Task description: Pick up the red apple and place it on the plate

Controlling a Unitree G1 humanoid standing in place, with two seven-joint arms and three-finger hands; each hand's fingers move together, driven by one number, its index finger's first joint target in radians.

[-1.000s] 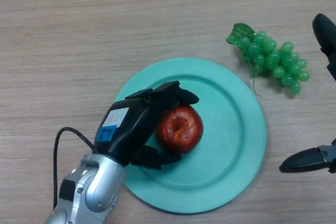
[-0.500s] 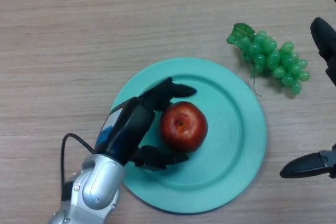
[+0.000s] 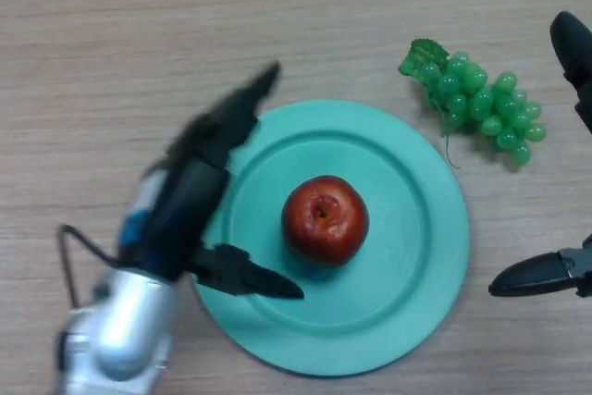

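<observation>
The red apple (image 3: 325,219) sits upright in the middle of the teal plate (image 3: 421,228), stem dimple up. My left hand (image 3: 199,187) is open at the plate's left rim, clear of the apple, with the fingers stretched toward the far left and the thumb (image 3: 250,277) over the plate's near left part. My right hand (image 3: 548,273) shows at the right edge, off the plate, with straight dark fingers near and far.
A bunch of green grapes (image 3: 476,104) lies on the wooden table (image 3: 139,34) to the far right of the plate, close to its rim and near my right hand's upper finger (image 3: 575,57).
My left hand has let go of the apple, opened wide and drawn back to the left. The apple stays on the plate. The right hand has hardly moved.
</observation>
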